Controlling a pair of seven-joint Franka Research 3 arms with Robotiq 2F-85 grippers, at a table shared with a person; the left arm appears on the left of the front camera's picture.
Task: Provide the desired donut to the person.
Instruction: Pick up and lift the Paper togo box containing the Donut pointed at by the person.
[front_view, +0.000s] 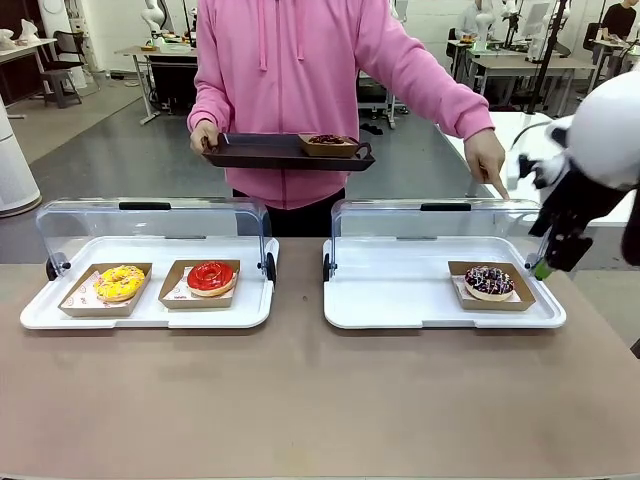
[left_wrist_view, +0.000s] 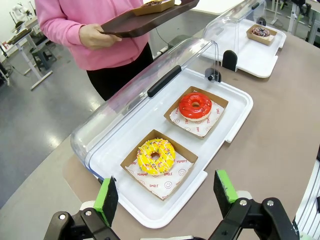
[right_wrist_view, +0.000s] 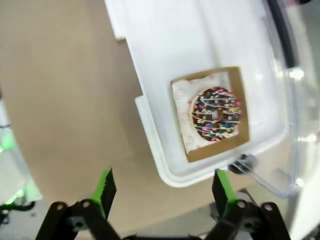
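Observation:
The person (front_view: 300, 90) in a pink hoodie stands at the far side. One hand holds a dark serving tray (front_view: 260, 152) carrying a chocolate donut in a cardboard tray (front_view: 330, 145). The other hand (front_view: 487, 160) points a finger down at the right case. There a chocolate donut with coloured sprinkles (front_view: 489, 283) (right_wrist_view: 217, 112) lies in a cardboard tray. My right gripper (front_view: 545, 262) (right_wrist_view: 165, 187) hangs open just right of and above that donut, holding nothing. My left gripper (left_wrist_view: 165, 197) is open and empty, off to the left of the left case.
The left white case (front_view: 150, 315) holds the yellow donut (front_view: 120, 283) and a red-glazed donut (front_view: 210, 278) (left_wrist_view: 195, 106), each in a cardboard tray. Both cases have clear lids (front_view: 150, 225) standing open at the back. The brown tabletop (front_view: 300, 400) stretches in front.

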